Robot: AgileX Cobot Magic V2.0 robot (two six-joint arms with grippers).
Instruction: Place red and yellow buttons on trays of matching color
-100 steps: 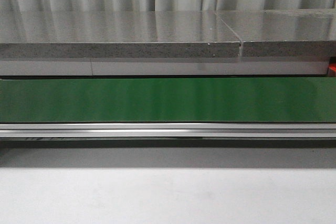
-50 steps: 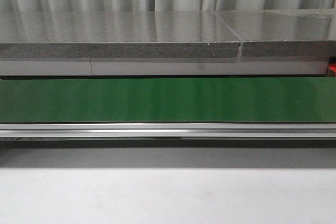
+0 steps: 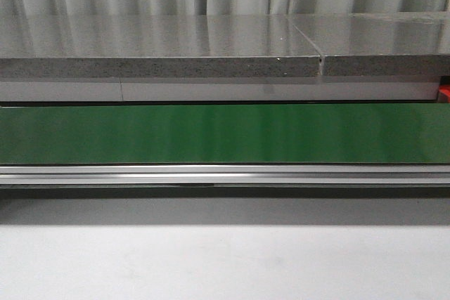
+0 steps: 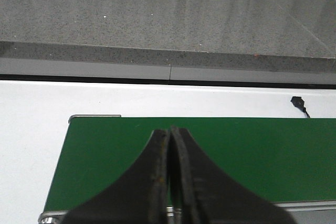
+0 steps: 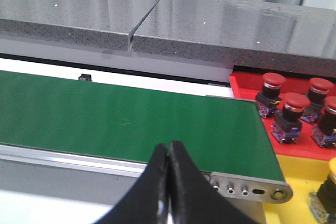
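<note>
Several red buttons (image 5: 289, 109) stand on the red tray (image 5: 247, 86) just past the belt's end in the right wrist view. A yellow button (image 5: 328, 188) sits on the yellow tray (image 5: 299, 169) beside it, cut by the frame edge. My right gripper (image 5: 168, 148) is shut with nothing in it, over the near edge of the green conveyor belt (image 5: 126, 121). My left gripper (image 4: 170, 132) is shut and empty above the other end of the green belt (image 4: 236, 150). No button lies on the belt. Neither gripper shows in the front view.
A grey stone slab (image 3: 162, 43) runs behind the green belt (image 3: 225, 133), with a seam (image 3: 322, 57) right of centre. An aluminium rail (image 3: 225, 173) edges the belt's front. A sliver of the red tray (image 3: 445, 93) shows at far right. A small black part (image 4: 298, 100) lies behind the belt.
</note>
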